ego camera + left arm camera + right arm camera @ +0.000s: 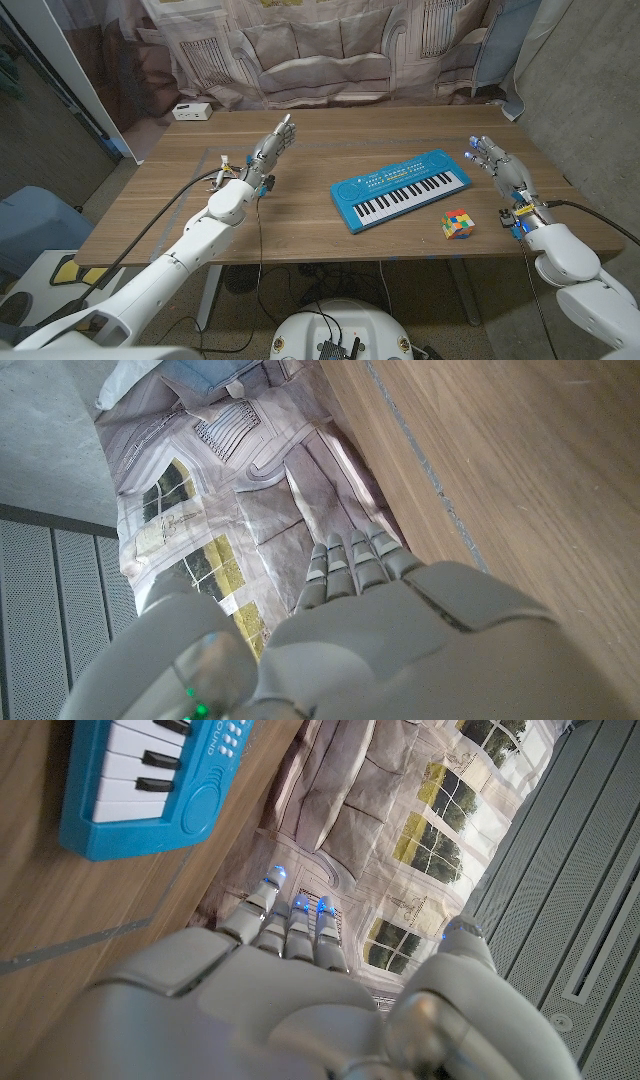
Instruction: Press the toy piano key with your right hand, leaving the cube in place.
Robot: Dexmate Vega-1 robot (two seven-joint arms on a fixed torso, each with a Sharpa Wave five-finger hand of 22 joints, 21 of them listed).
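Observation:
A blue toy piano [402, 187] with white and black keys lies slantwise on the wooden table [300, 230], right of centre. Its end [140, 780] also appears in the right wrist view. A multicoloured cube [458, 223] sits on the table just in front of the piano's right end. My right hand [498, 168] is raised to the right of the piano, fingers apart and extended, holding nothing and touching neither piano nor cube. My left hand [270, 150] is held up over the table's left part, fingers straight, empty.
A small white box [190, 112] sits at the table's far left corner. A printed cloth backdrop [330, 50] hangs behind the table. A grey tape line [215, 165] runs along the table's left part near my left hand.

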